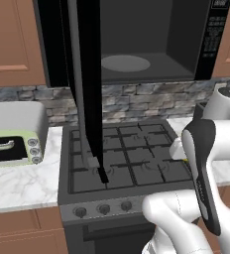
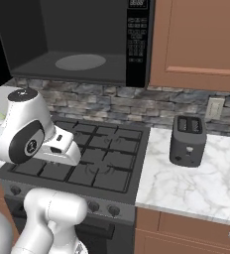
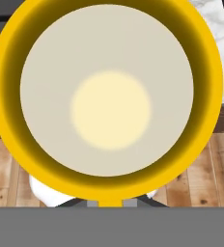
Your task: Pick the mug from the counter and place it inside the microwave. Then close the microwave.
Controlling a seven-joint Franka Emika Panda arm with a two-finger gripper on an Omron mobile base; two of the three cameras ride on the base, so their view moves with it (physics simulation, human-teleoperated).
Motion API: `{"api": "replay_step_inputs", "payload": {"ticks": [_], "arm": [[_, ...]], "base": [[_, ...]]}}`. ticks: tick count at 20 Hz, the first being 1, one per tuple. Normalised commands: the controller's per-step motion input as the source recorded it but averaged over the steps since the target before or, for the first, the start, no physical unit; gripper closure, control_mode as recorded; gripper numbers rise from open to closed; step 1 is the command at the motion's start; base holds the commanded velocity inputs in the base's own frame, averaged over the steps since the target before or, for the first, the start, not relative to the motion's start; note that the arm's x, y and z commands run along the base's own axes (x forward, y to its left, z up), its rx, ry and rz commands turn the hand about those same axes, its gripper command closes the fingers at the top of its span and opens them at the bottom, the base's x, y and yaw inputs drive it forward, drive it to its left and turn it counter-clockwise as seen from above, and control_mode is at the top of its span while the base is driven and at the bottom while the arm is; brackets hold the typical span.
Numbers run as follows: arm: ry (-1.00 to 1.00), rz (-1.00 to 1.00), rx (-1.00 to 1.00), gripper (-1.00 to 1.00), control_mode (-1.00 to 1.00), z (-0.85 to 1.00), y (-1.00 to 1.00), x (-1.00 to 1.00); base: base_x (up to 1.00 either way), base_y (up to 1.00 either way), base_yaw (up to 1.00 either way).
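Mug [image 3: 106,29] interior seen fr hand cam; microwave [image 1: 151,34] open.

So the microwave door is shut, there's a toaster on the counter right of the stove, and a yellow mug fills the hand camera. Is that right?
Not quite: the microwave door is open, swung out over the stove, with the grey turntable showing inside, as the left base view shows. The rest holds: the toaster stands on the counter right of the stove, and the yellow mug looms in the hand view.
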Motion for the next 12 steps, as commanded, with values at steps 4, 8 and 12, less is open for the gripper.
{"api": "replay_step_inputs", "payload": {"ticks": [4, 8, 12], "arm": [[0.00, 0.00, 0.00, 1.00, -1.00, 0.00, 0.00, 0.00], [0.00, 0.00, 0.00, 1.00, -1.00, 0.00, 0.00, 0.00], [0.00, 0.00, 0.00, 1.00, -1.00, 0.00, 0.00, 0.00]], "base": [[0.00, 0.00, 0.00], [0.00, 0.00, 0.00], [0.00, 0.00, 0.00]]}}
